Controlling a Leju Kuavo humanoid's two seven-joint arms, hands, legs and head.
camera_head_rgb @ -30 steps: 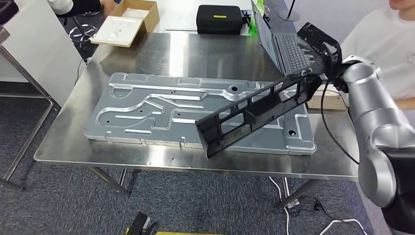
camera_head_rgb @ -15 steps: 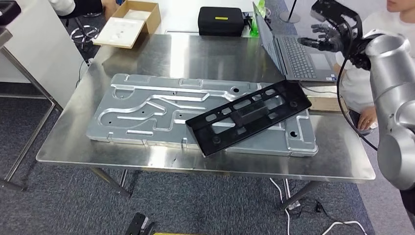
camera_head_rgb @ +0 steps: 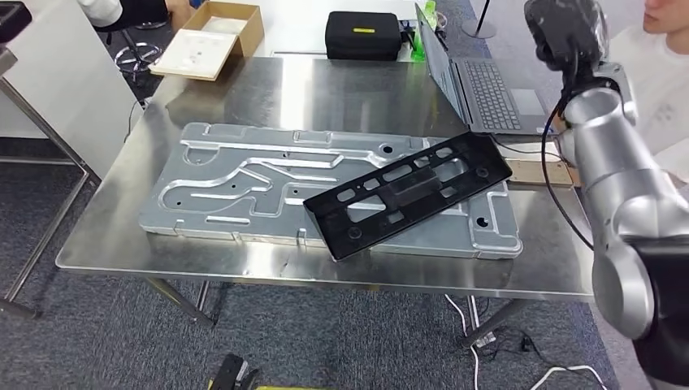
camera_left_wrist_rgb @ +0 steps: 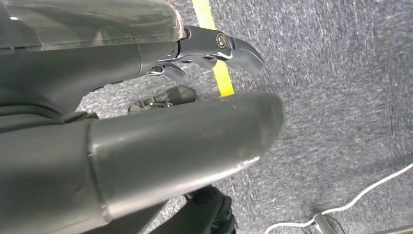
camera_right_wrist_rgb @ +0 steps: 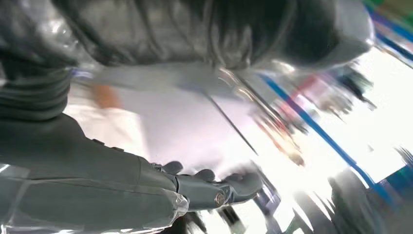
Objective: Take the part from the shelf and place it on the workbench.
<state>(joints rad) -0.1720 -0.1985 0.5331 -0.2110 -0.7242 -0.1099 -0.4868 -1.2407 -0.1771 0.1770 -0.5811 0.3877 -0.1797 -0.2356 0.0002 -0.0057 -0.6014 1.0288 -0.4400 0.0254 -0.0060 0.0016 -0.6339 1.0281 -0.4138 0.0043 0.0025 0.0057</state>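
The black slotted part (camera_head_rgb: 406, 195) lies flat and slanted across the right half of a large grey metal plate (camera_head_rgb: 227, 187) on the steel workbench (camera_head_rgb: 325, 89). One of its corners overhangs the plate's near edge. My right hand (camera_head_rgb: 561, 32) is raised high at the far right, above the laptop and well clear of the part. In the right wrist view my right hand (camera_right_wrist_rgb: 122, 161) holds nothing, and its fingers (camera_right_wrist_rgb: 209, 187) stretch out apart from the thumb. My left hand (camera_left_wrist_rgb: 146, 97) hangs over the carpet with nothing in it, fingers apart.
An open laptop (camera_head_rgb: 487, 89) stands at the bench's back right, next to a black case (camera_head_rgb: 364, 32). A cardboard box (camera_head_rgb: 213, 36) sits behind the bench at the left. A person in white (camera_head_rgb: 658, 73) sits close to my right arm. A wooden block (camera_head_rgb: 544, 172) lies near the plate's right end.
My right hand let go of the black part, which dropped from a tilted hold to lie flat on the plate. The hand then rose up and away to the far right.
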